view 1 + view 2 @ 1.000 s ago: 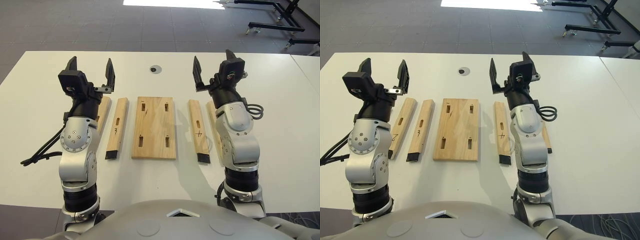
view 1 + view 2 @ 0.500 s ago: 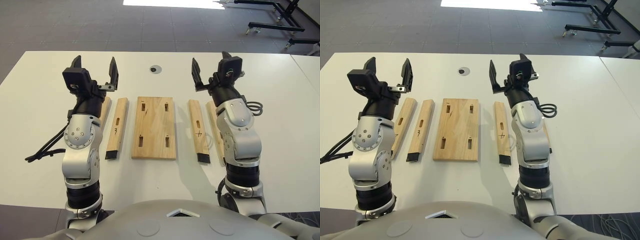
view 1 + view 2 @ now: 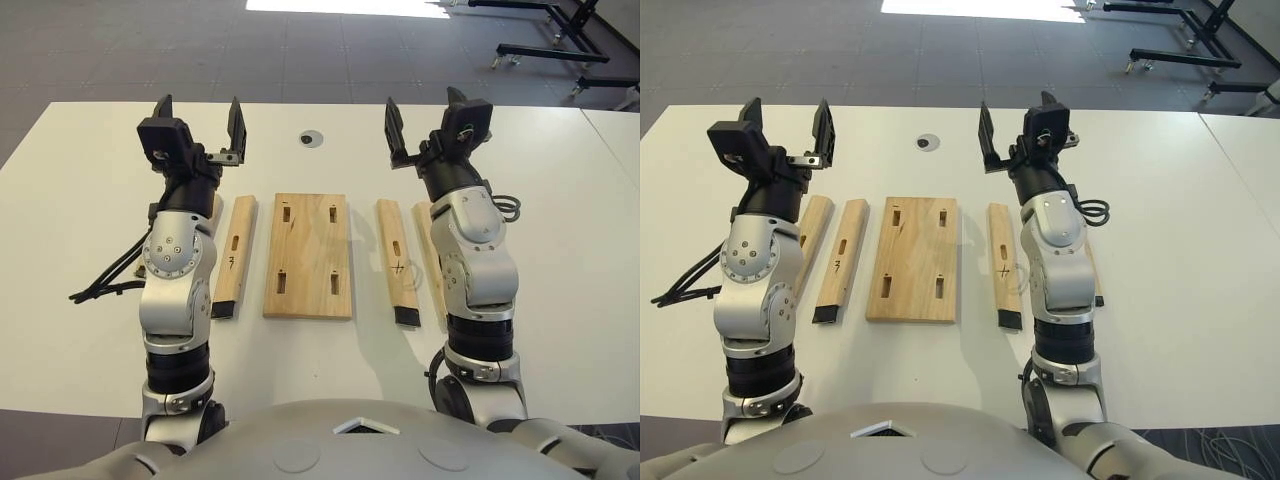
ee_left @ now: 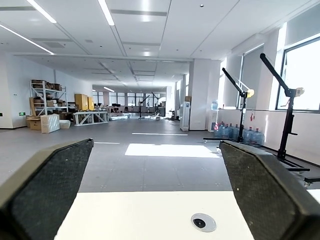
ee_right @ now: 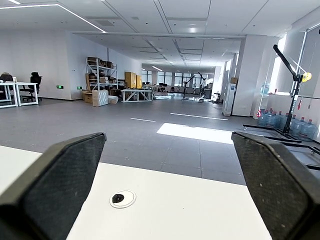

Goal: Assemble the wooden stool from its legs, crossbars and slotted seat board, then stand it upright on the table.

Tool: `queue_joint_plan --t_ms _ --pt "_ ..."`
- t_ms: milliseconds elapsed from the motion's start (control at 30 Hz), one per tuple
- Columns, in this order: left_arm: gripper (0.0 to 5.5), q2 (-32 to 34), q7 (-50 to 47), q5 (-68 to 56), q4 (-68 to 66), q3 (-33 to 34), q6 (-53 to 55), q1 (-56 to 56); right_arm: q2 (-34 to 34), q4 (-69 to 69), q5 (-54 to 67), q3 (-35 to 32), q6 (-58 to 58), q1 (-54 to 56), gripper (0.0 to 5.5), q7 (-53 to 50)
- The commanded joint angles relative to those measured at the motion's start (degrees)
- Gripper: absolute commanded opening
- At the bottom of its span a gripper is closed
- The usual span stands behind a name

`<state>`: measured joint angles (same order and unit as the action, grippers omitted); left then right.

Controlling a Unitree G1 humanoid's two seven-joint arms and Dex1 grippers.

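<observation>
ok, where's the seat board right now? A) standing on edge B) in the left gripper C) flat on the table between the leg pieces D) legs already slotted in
C: the seat board lies flat on the table, slots empty, leg pieces at either side.

This is a large open-plan robotics lab or industrial test hall. A grey tiled floor [image 3: 200, 50] runs far back under a white panelled ceiling [image 4: 150, 30] with long strip lights [image 4: 111, 12] and square white columns [image 4: 200, 95]. Metal shelving racks [image 5: 97, 75] loaded with boxes line the far wall, with tan crates [image 4: 81, 101] near them. Tall black stands with angled arms [image 4: 241, 115] rise beside a row of blue water bottles [image 5: 272, 120] under big windows [image 4: 305, 75]. Black wheeled metal frames [image 3: 548, 50] sit on the floor beyond the far edge of the white flat-topped table [image 3: 80, 150], which has a round grey cable port [image 3: 313, 138] near that edge. A black office chair [image 5: 35, 79] stands by other white desks [image 5: 22, 84].
</observation>
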<state>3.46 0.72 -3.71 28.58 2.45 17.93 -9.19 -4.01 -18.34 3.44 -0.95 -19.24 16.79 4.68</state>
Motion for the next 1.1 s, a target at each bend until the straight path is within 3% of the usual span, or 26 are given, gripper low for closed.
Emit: queue_joint_plan --t_ms 33,267,467,733,867,1100 --pt "4.62 1.68 0.85 0.83 -0.98 0.35 -0.81 0.15 -0.16 1.08 0.4 -1.2 0.83 0.32 4.63 -0.49" --pt "4.62 1.48 -0.01 1.52 0.38 1.35 -1.06 2.25 -0.64 4.29 0.82 -1.06 0.67 2.1 4.63 0.65" --pt "4.62 0.56 -2.82 3.69 5.48 2.55 -0.11 7.37 -10.91 -2.44 6.38 -9.89 -10.96 -4.22 4.63 7.35" --pt "4.62 -2.17 -5.59 5.31 16.8 1.25 3.7 16.96 -24.81 -9.54 13.87 -15.74 -24.69 -14.63 4.63 19.21" --pt "4.62 -1.34 -3.77 3.95 17.88 0.74 4.09 17.96 -24.64 -11.34 13.62 -19.94 -29.28 -22.55 4.63 16.89" --pt "4.62 -2.34 -4.71 5.06 18.66 0.4 4.09 18.89 -20.37 -17.51 11.47 -18.91 -35.21 -34.32 4.63 11.03"
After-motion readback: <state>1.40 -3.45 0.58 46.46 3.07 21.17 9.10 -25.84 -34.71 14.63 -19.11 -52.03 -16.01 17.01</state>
